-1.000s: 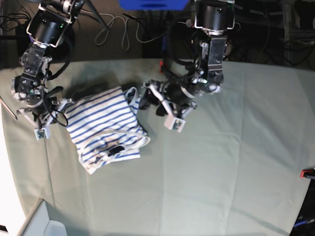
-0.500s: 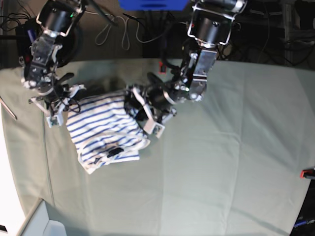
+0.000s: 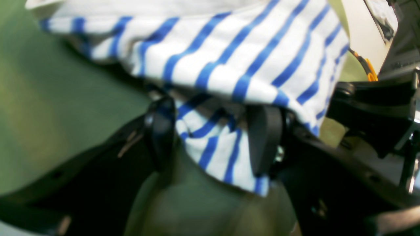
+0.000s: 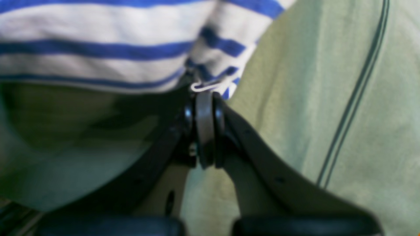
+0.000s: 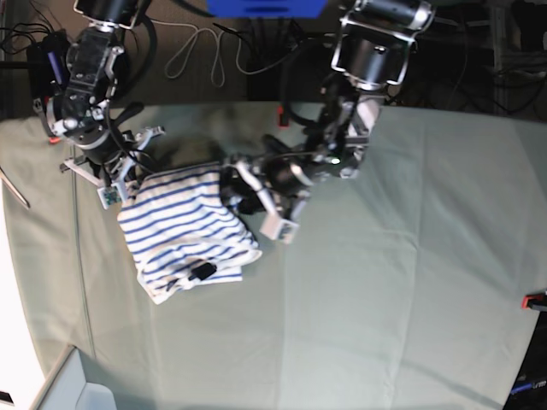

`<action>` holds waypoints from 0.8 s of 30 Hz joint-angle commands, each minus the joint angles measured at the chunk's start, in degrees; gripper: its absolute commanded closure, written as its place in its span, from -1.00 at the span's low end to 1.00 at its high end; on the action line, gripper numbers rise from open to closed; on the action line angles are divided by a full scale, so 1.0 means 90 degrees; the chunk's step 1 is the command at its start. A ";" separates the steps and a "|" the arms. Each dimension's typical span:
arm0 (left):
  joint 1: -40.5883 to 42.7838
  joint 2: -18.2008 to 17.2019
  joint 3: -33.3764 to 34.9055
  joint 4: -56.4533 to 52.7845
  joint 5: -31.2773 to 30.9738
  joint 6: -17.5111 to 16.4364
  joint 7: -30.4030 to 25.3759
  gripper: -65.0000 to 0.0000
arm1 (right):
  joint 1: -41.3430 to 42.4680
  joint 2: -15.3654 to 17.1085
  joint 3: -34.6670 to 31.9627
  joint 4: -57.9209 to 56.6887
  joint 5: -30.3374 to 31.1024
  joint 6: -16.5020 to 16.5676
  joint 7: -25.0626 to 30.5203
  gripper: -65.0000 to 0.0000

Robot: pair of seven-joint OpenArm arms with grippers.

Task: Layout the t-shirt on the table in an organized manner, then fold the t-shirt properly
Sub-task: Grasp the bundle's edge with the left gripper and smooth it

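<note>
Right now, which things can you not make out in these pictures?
- Base view: the t-shirt is bunched; sleeves and collar are buried in its folds.
- Left wrist view: blur and overhanging cloth hide whether the left gripper already pinches the fabric.
- Right wrist view: blurred; the right gripper is shut, how much cloth it holds is unclear.

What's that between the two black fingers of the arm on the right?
A fold of the t-shirt lies between the open left gripper's fingers, seen in the left wrist view.

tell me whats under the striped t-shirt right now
The t-shirt lies bunched on the table, whose pale green cloth shows all around it. Whatever lies beneath the bunched fabric is hidden; only the table can be inferred there.
</note>
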 commanded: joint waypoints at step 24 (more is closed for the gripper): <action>0.0385 -0.1556 -0.1246 0.0481 -0.2086 -0.0060 -0.0084 -0.06 | 0.0761 0.0268 -0.0105 -0.1015 0.0096 0.0089 0.0169 1.00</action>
